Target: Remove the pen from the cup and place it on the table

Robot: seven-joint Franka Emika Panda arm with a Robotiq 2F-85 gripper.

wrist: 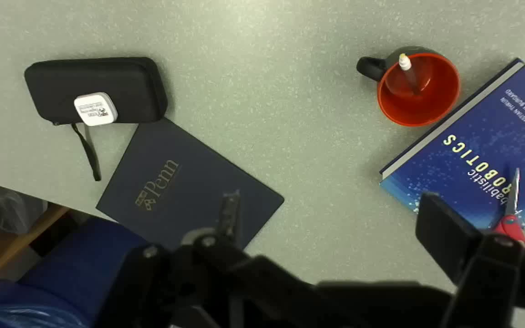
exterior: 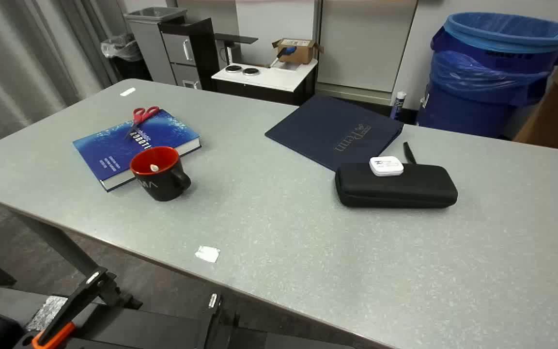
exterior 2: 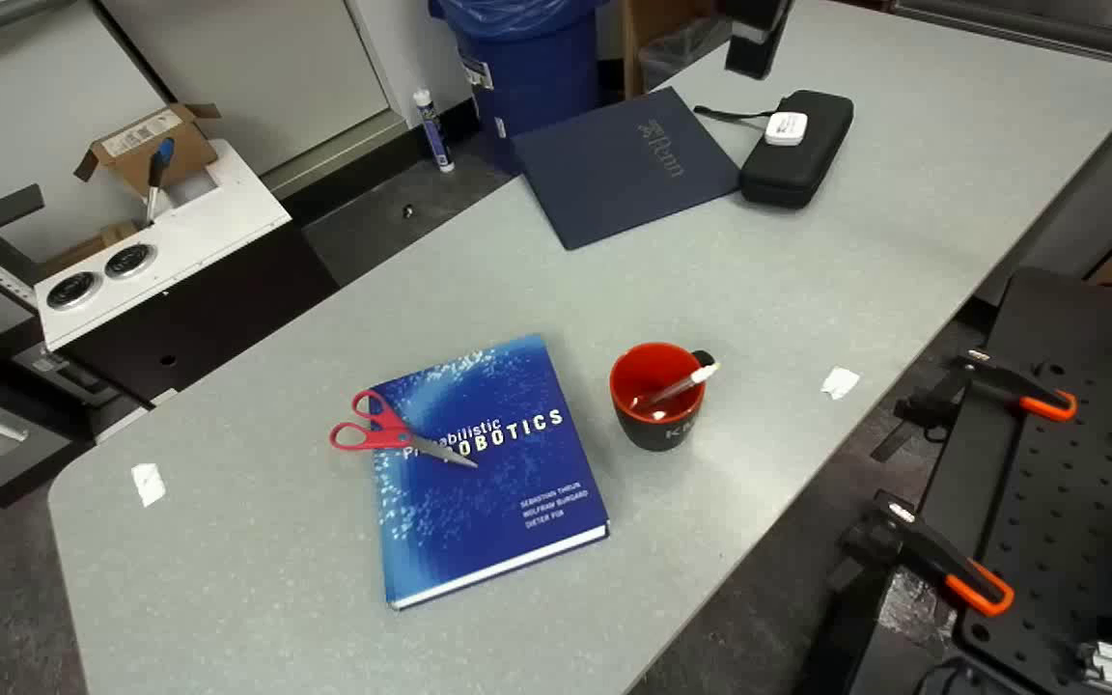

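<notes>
The hand (wrist: 333,207) hangs above the light grey table (wrist: 267,73), its jaws spread wide and empty. In the wrist view, out ahead of one jaw and well apart, is a squat, round, handled cup (wrist: 433,102), black outside and glossy red within. It holds a thin, straight, grey-white pen (wrist: 409,74) leaning on the rim by the handle, white end uppermost. The pen should be light, stiff, perhaps slippery: pinch that white end. Beyond the other jaw, an oblong black case (wrist: 126,86) looks closed, its contents hidden.
</notes>
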